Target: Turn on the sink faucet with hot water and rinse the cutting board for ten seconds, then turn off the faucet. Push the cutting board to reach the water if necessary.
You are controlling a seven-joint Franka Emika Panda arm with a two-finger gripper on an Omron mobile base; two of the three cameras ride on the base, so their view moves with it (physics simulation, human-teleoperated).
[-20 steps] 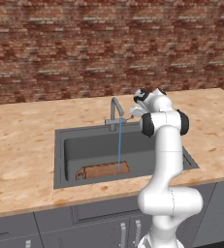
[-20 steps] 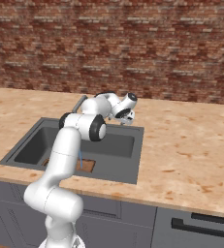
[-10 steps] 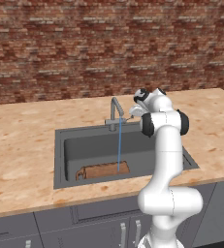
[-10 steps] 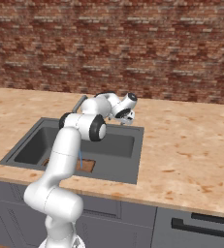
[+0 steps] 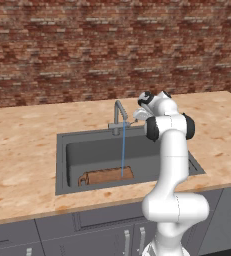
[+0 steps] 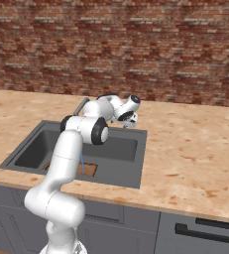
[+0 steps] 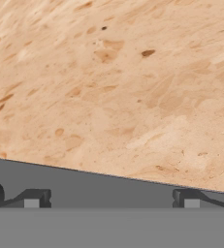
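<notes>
The sink faucet (image 5: 119, 114) stands at the back rim of the sink (image 5: 61, 165). A thin blue stream of water (image 5: 123, 152) falls from its spout onto the right part of the cutting board (image 5: 106, 176), which lies flat at the basin's front. My gripper (image 5: 137, 116) hangs just right of the faucet, by its side lever, and holds nothing. Seen from the right, the gripper (image 6: 127, 119) is over the sink's back rim, and a bit of the board (image 6: 89, 169) shows behind my arm. In the hand view the fingertips (image 7: 36, 198) stand wide apart over the grey rim (image 7: 108, 186), so the gripper (image 7: 111, 198) is open.
A speckled wooden counter (image 5: 22, 150) surrounds the sink, and a brick wall (image 5: 87, 50) rises behind it. Grey cabinet fronts (image 5: 97, 225) run below. A dark appliance handle (image 6: 205, 234) sits at the lower right.
</notes>
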